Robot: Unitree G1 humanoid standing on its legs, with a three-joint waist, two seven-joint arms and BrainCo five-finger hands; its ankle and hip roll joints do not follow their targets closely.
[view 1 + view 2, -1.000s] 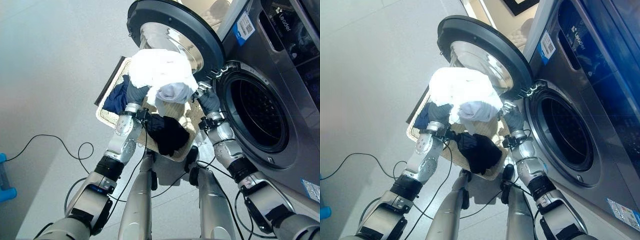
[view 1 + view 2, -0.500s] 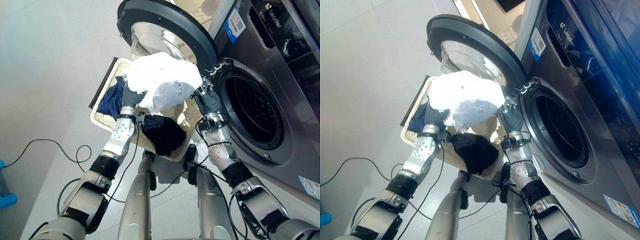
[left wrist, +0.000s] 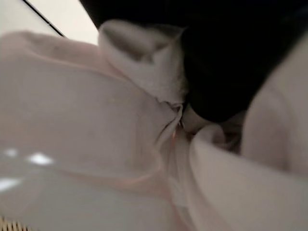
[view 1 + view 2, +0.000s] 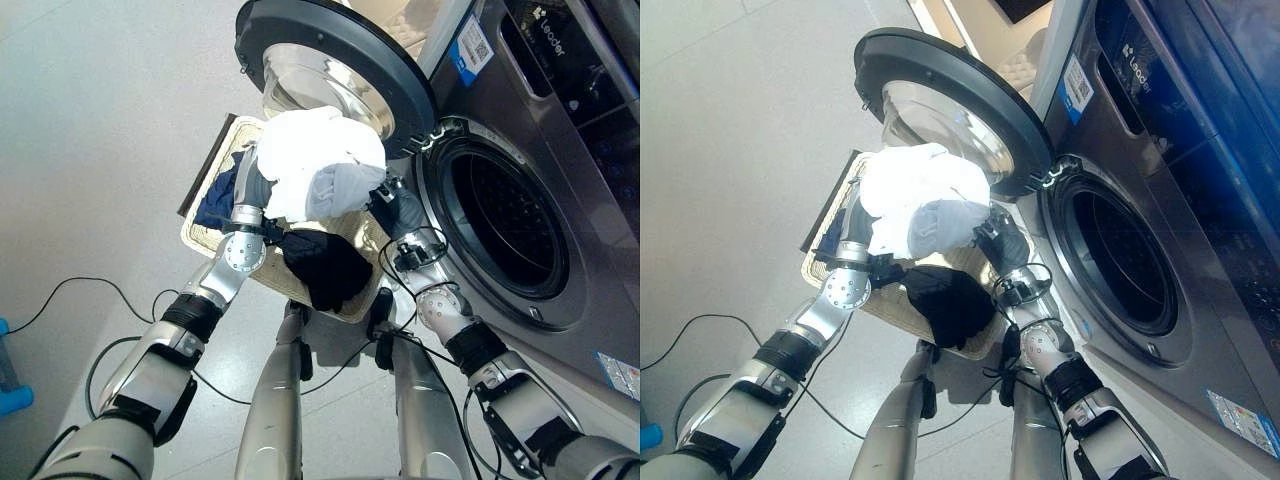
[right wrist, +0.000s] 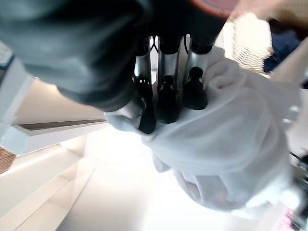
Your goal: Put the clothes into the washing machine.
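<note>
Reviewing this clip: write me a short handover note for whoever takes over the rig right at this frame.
Right hand: fingers curled into the white clothes bundle, gripping it.
Left hand: under the bundle's other side, fingers hidden by cloth.
The bundle is held up above the woven basket, beside the open door of the washing machine.
Black garment and blue garment lie in the basket.
Done: white bundle lifted.
Left: put it into the drum, then the other two garments.
</note>
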